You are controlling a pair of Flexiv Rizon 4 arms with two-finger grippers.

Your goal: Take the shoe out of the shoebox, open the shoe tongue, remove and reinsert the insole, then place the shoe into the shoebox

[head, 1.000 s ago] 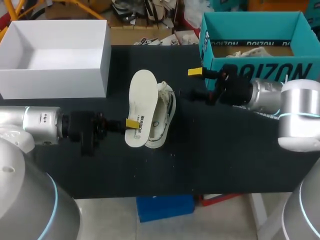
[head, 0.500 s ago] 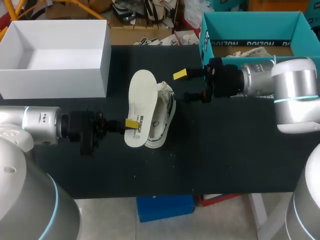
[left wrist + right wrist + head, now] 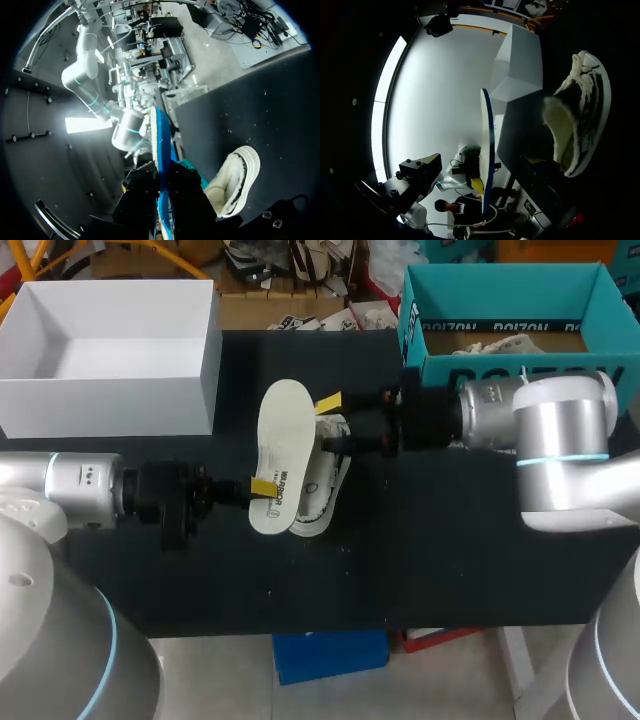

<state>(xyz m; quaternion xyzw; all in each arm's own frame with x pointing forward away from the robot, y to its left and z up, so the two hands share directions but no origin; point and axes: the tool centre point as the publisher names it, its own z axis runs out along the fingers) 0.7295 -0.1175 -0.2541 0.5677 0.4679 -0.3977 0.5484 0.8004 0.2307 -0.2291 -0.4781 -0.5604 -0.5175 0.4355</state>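
L fingers (image 3: 262, 487) pinch insole (image 3: 281, 435) close to its near end, one yellow tip showing on its top face. Insole is pale and, in head view, overlaps L side of shoe (image 3: 328, 470). Shoe is white and lies abt mid-counter (image 3: 420, 560), outside both boxes. L wrist view: insole (image 3: 161, 150) seen edge-on w/ blue edge, clamped between the two dark fingers (image 3: 187, 197); shoe (image 3: 235, 177) just beside it, fleecy lining visible. R fingers (image 3: 328, 402) are spread apart w/ nothing held, at far end of shoe. One yellow tip is beside insole's far part, other finger over shoe's opening; contact w/ shoe can't tell. R wrist view: own finger (image 3: 417, 172) sits wide to one side, insole (image 3: 487, 140) edge-on ahead, shoe (image 3: 577, 125) beside it w/ lining showing. R arm (image 3: 545, 430) comes in along front of teal shoebox (image 3: 500, 367) at far R of counter. White box (image 3: 110, 405) stands open at far L, well apart from shoe.
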